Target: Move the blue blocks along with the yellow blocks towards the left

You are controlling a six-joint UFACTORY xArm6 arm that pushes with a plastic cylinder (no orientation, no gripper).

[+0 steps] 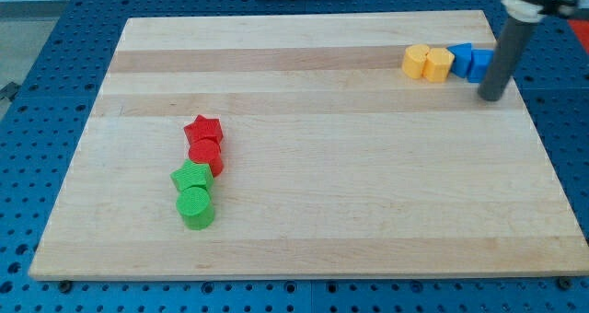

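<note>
Two yellow blocks sit near the view's top right: a hexagon-like one (416,62) and a round one (439,64) touching it on its left. Two blue blocks follow in the same row: one (460,59) beside the yellow pair and one (479,65) further right. My tip (493,97) rests on the board just right of and slightly below the rightmost blue block, with the dark rod rising from it and hiding part of that block's right edge.
A red star block (203,129) and a red round block (205,154) sit left of centre, with a green star block (191,178) and a green cylinder (196,207) below them. The wooden board (304,212) lies on a blue perforated table (561,120).
</note>
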